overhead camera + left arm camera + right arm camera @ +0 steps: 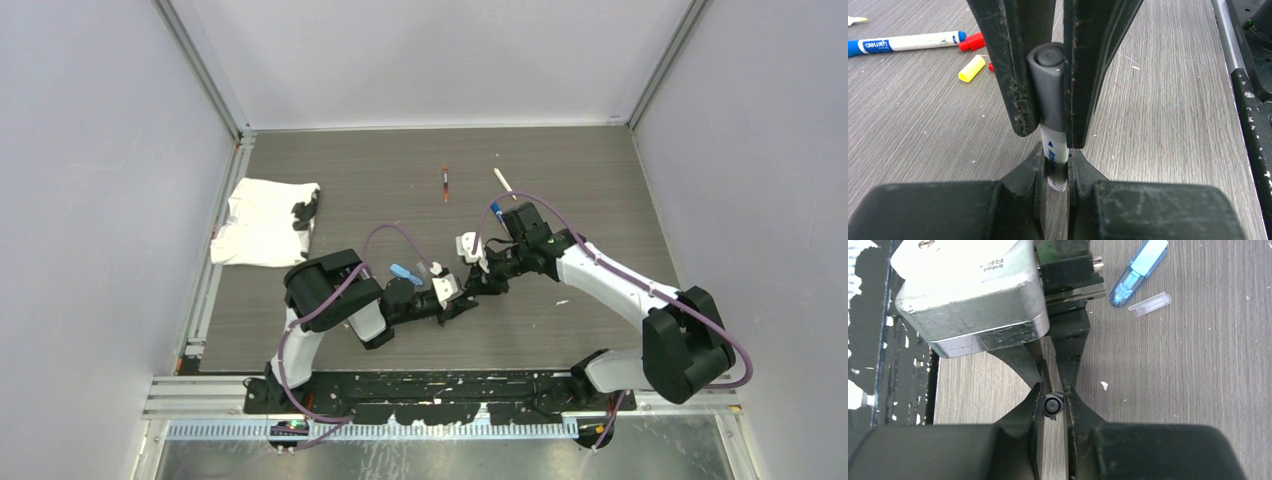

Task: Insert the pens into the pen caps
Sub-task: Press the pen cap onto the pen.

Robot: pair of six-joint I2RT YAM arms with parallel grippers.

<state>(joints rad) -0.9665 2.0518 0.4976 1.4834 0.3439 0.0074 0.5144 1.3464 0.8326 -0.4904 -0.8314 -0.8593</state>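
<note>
The left hand (1057,170) is shut tight on a pen (1054,150). It grips the white part of the pen. The pen sticks straight out past this hand's fingers. The right hand (1053,392) comes from the other side, fingertips facing the left hand's fingertips. It is shut tight on the grey cap (1049,85). So both hands pinch the same pen, and their fingertips are very near each other.

The grey cap sits over the end of the pen, right in front of the left hand's fingertips. I cannot tell if it is pushed all the way on. I think the step now is pushing this pen and this cap together.

Next, I think the hands must push toward each other in one straight line, so the pen does not tip or slip. After that, one hand must let go so the pen can be put down.

More work waits. Ahead of the left hand and off to its left lie a blue pen (908,42), a red cap (971,41) and a yellow cap (971,68) on the table (1158,100). The red cap is just beside the blue pen's end. All three lie well apart from the left hand.
</note>
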